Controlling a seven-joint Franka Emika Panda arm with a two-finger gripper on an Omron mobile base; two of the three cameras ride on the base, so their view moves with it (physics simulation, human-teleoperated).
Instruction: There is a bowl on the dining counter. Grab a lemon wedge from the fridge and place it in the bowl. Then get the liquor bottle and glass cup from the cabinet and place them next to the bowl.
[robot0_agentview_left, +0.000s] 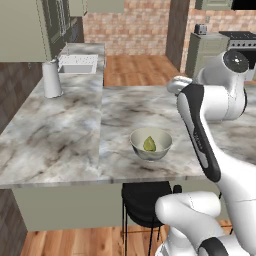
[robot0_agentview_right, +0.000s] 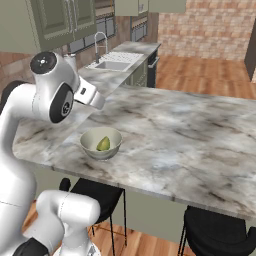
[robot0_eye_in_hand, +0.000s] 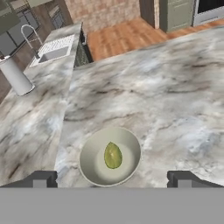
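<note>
A pale bowl (robot0_agentview_left: 151, 144) (robot0_agentview_right: 101, 142) (robot0_eye_in_hand: 110, 156) stands near the front edge of the marble dining counter (robot0_agentview_left: 125, 110) (robot0_agentview_right: 190, 135). A green-yellow lemon wedge (robot0_agentview_left: 149, 144) (robot0_agentview_right: 103, 144) (robot0_eye_in_hand: 113, 155) lies inside it. My gripper (robot0_eye_in_hand: 111, 179) hovers up and back from the bowl, open and with nothing between its fingers (robot0_eye_in_hand: 41, 179). The wedge lies free, below and ahead of the gap. In the right base view my hand (robot0_agentview_right: 92, 97) hangs above and just left of the bowl. The liquor bottle, the glass cup and the fridge are out of view.
A white cylinder (robot0_agentview_left: 51, 79) (robot0_eye_in_hand: 15, 76) stands on the left counter near the sink (robot0_agentview_left: 77, 64) (robot0_agentview_right: 112, 65) (robot0_eye_in_hand: 52, 50). Black stools (robot0_agentview_left: 142, 197) (robot0_agentview_right: 215, 227) sit under the counter's front edge. Green upper cabinets (robot0_agentview_right: 60, 20) hang at the left.
</note>
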